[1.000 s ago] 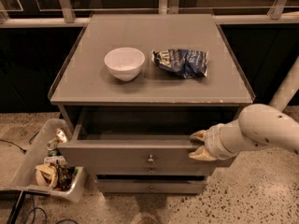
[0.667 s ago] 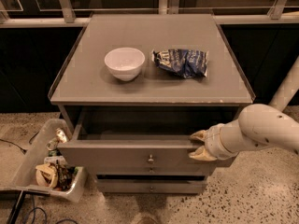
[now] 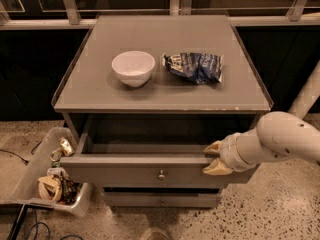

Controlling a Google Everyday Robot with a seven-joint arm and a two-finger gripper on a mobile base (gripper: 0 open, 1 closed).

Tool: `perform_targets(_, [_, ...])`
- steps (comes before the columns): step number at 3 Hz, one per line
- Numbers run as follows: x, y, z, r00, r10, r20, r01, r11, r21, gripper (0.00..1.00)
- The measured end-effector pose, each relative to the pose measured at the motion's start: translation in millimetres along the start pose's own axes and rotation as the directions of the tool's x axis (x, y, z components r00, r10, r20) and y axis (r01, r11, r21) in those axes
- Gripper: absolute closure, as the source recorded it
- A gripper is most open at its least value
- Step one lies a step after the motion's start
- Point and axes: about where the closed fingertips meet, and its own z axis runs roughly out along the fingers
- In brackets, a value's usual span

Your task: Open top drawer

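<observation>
Gripper (image 3: 214, 159) clasps the open top drawer (image 3: 120, 173); one bowl (image 3: 133, 68), one bag (image 3: 194, 67) above.

Hidden behind gripper (image 3: 214, 158) at near right: top drawer (image 3: 120, 173) front's corner. Cut off at right edge: arm (image 3: 292, 136).
</observation>
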Motion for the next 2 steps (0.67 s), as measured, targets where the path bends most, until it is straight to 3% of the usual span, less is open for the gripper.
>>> perform_targets(1, [-7, 6, -7, 1.0, -0.017, 0.013, 0.016, 0.9996, 0.025, 1.0])
perform_targets(2, [-1, 26, -11, 1.0, -0.014, 0.011, 0.014, 0.9993, 0.036, 1.0])
